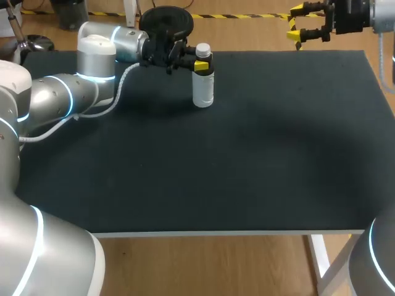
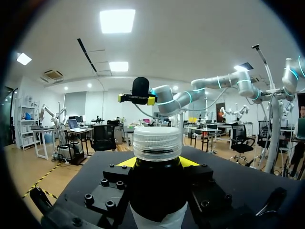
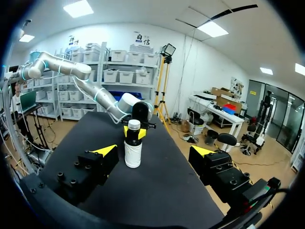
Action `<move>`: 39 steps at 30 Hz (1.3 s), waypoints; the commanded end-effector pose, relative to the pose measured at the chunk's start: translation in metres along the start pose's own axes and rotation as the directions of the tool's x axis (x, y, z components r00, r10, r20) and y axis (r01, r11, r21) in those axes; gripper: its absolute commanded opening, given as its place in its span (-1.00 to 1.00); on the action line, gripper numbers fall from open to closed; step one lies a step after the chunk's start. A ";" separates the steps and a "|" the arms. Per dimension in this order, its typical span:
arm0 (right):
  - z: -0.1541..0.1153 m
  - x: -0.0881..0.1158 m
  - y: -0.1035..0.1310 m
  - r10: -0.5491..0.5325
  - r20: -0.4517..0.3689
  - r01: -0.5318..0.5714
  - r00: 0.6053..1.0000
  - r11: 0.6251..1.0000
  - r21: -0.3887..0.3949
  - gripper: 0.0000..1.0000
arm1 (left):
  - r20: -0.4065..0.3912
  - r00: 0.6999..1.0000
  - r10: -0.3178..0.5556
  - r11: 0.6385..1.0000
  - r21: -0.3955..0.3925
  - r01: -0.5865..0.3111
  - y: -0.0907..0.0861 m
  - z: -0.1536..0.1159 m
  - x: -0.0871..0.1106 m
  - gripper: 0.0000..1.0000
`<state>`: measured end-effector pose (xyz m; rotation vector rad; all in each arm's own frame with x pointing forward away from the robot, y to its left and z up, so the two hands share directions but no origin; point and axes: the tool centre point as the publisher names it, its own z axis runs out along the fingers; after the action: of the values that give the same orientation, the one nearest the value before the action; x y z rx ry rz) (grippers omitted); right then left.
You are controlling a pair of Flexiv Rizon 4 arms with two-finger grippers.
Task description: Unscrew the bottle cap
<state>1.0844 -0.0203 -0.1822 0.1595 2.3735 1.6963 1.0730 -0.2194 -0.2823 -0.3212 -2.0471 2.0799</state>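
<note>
A small bottle (image 1: 203, 86) with a white lower body, a dark shoulder and a ribbed whitish cap (image 1: 203, 49) stands upright at the far middle of the black table. My left gripper (image 1: 200, 65) comes in level from the left and is shut on the dark shoulder just under the cap. Seen from the left wrist, the cap (image 2: 157, 142) rises above that gripper (image 2: 157, 163), with a yellow tip on each side of the bottle. My right gripper (image 1: 307, 26) hangs open over the far right corner, well apart from the bottle (image 3: 133, 149), which stands ahead of its spread fingers (image 3: 106, 150).
The black table top (image 1: 247, 160) ends in a white front edge (image 1: 234, 233). A white cable (image 1: 117, 92) loops along my left arm just above the surface at the far left.
</note>
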 end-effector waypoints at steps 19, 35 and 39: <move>0.069 0.041 0.025 -0.032 0.028 0.034 0.999 0.998 -0.061 1.00 | -0.146 0.989 -0.001 1.000 0.006 0.002 0.004 -0.001 -0.008 -1.00; 0.125 0.096 0.048 0.011 0.079 -0.003 0.997 0.996 -0.091 1.00 | -0.146 0.989 -0.001 1.000 0.006 0.002 0.004 -0.001 -0.008 -1.00; 0.135 0.105 0.046 0.036 0.096 -0.028 0.995 0.997 -0.077 1.00 | -0.146 0.989 -0.001 1.000 0.006 0.002 0.004 -0.001 -0.008 -1.00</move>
<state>1.0185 0.1339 -0.1906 0.1759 2.3033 1.7977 1.0730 -0.2194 -0.2823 -0.3216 -2.0470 2.0797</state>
